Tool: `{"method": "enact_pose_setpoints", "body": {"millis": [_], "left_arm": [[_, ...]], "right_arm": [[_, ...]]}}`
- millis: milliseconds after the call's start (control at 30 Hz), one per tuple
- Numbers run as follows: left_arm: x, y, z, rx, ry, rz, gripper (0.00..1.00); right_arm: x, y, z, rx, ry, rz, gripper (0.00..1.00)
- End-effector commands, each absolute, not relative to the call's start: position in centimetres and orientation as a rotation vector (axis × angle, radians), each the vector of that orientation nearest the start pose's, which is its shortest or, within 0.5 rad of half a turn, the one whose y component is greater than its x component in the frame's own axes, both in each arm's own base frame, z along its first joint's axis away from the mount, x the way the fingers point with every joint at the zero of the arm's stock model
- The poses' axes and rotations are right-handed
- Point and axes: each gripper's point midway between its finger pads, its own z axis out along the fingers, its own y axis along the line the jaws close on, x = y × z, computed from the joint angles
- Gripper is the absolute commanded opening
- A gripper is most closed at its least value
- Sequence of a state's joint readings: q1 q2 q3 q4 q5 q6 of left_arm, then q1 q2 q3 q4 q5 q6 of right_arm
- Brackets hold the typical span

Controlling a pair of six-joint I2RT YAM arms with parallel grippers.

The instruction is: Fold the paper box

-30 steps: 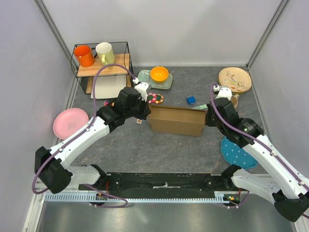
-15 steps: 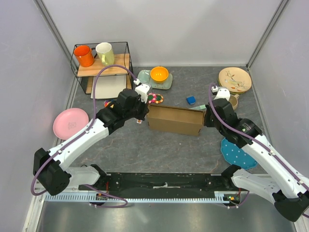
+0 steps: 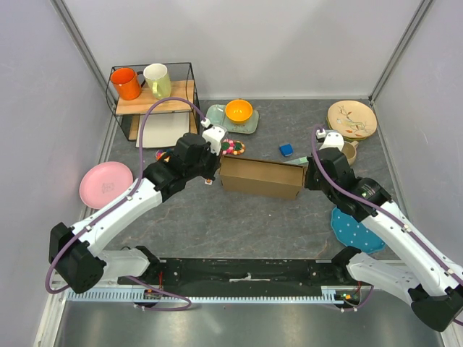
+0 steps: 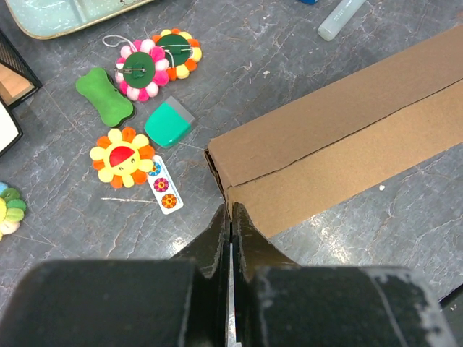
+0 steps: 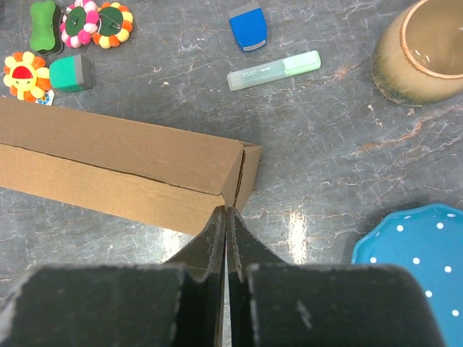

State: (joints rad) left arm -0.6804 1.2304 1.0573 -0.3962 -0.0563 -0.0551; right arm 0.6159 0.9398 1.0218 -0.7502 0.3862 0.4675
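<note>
The paper box [image 3: 260, 178] is a closed, long brown cardboard box held up in the air above the middle of the table. It also shows in the left wrist view [image 4: 340, 137] and the right wrist view [image 5: 108, 166]. My left gripper [image 3: 215, 168] is shut, and its tips [image 4: 231, 210] touch the near corner of the box's left end. My right gripper [image 3: 309, 173] is shut, and its tips [image 5: 226, 210] touch the near corner of the box's right end. Thin cardboard is pinched between each pair of jaws.
Flower toys [image 4: 121, 155], a green bone [image 4: 105, 96] and a teal block [image 4: 168, 123] lie left of the box. A highlighter [image 5: 273, 70], a blue eraser [image 5: 247, 27] and a tan cup [image 5: 427, 50] lie behind it. A blue dotted plate [image 3: 358, 228], a pink plate [image 3: 105, 182] and a mug rack [image 3: 152, 94] are also there.
The box has moved a little to the left and away from the arm bases, with both shut grippers staying at its ends.
</note>
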Motion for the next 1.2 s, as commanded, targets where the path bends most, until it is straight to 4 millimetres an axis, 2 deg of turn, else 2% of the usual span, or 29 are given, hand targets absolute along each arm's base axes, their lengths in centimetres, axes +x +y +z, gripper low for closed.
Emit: {"method": "enact_pose_setpoints", "body": {"millis": [0, 133, 367, 567, 733, 833, 967, 1167], "left_arm": [[29.4, -22.8, 21.0, 0.643, 2.046, -0.372, 0.02], [29.1, -23.2, 19.9, 0.634, 2.056, -0.407, 0.02], [28.8, -22.2, 17.1, 0.617, 2.094, -0.364, 0.02], [28.8, -21.8, 16.0, 0.609, 2.103, -0.336, 0.02], [28.7, -22.4, 17.0, 0.622, 2.038, -0.384, 0.02], [29.0, -22.5, 18.2, 0.629, 2.015, -0.380, 0.07], [29.1, -22.8, 19.0, 0.638, 2.030, -0.388, 0.20], [29.1, -23.4, 19.8, 0.642, 2.047, -0.416, 0.23]], "right_arm": [[25.1, 11.6, 22.5, 0.044, 2.179, 0.170, 0.04], [25.2, 11.8, 22.3, 0.039, 2.183, 0.172, 0.04], [25.3, 11.9, 21.9, 0.034, 2.189, 0.173, 0.04], [25.3, 12.0, 21.4, 0.027, 2.197, 0.167, 0.04], [25.5, 12.0, 21.2, 0.025, 2.201, 0.162, 0.04], [25.5, 12.1, 21.4, 0.024, 2.199, 0.165, 0.04], [25.6, 12.2, 21.8, 0.025, 2.191, 0.172, 0.04], [25.7, 12.3, 21.8, 0.021, 2.193, 0.178, 0.05]]}}
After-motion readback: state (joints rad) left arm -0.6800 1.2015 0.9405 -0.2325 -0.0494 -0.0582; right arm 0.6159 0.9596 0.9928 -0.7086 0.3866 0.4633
